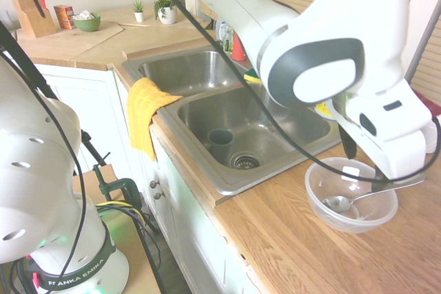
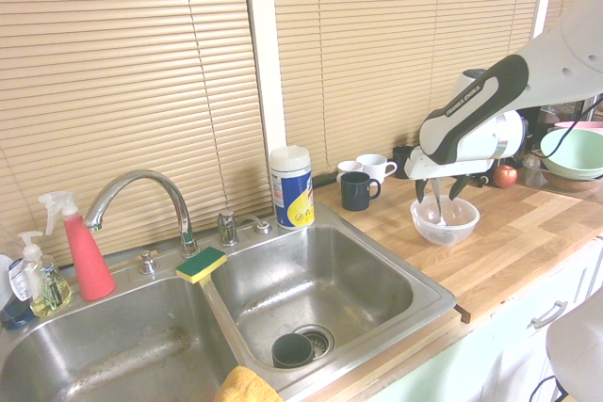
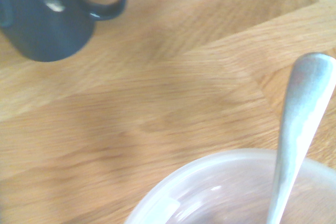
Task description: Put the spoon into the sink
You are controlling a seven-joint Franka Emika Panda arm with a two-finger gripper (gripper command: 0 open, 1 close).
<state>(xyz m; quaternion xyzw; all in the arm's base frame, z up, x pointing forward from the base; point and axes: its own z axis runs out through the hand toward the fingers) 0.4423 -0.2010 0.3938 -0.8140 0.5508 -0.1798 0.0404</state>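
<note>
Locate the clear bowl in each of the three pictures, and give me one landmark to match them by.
First exterior view: lower right, on the wooden counter, under the arm's end; bowl.
Second exterior view: right of centre, on the counter beyond the sink.
Wrist view: bottom edge, right half, only partly in frame.
Shared landmark: the spoon, its handle rising past the bowl's rim in all three.

Fingers [image 2: 440, 185] pointing down (and wide apart).
</note>
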